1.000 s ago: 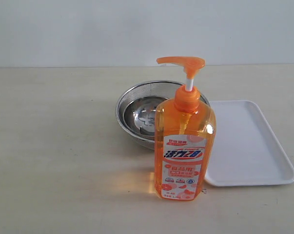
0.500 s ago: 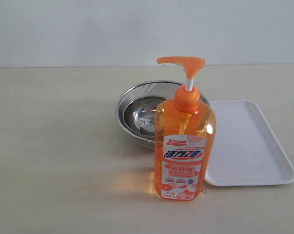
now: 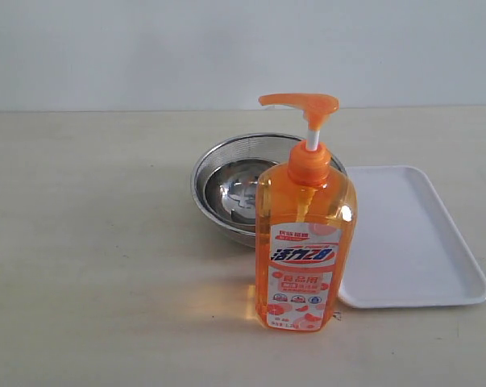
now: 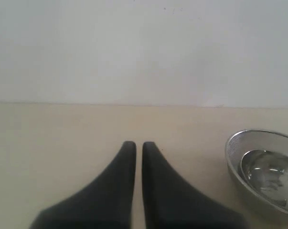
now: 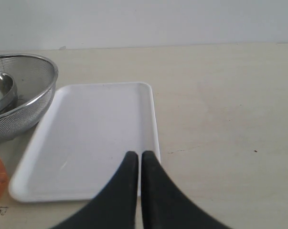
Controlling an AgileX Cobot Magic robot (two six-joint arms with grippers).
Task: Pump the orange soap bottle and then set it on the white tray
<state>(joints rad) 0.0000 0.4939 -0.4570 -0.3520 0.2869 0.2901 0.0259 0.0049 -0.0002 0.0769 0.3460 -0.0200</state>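
- Table (image 3: 89, 266): pale, carries all items
- White tray (image 3: 412, 242): flat, bare, just beside bottle base on exterior view's right
- Steel bowl (image 3: 226, 185): directly behind bottle
- Orange soap bottle (image 3: 305, 242): on table, not on tray; long axis vertical
- Pump head (image 3: 303, 102): raised, untouched
- Right gripper (image 5: 134, 155): fingers pressed together, empty, over tray rim; bottle stands beside tray toward bowl side; we judge this arm nearer
- Left gripper (image 4: 134, 145): pressed together, empty; we see only bowl from it
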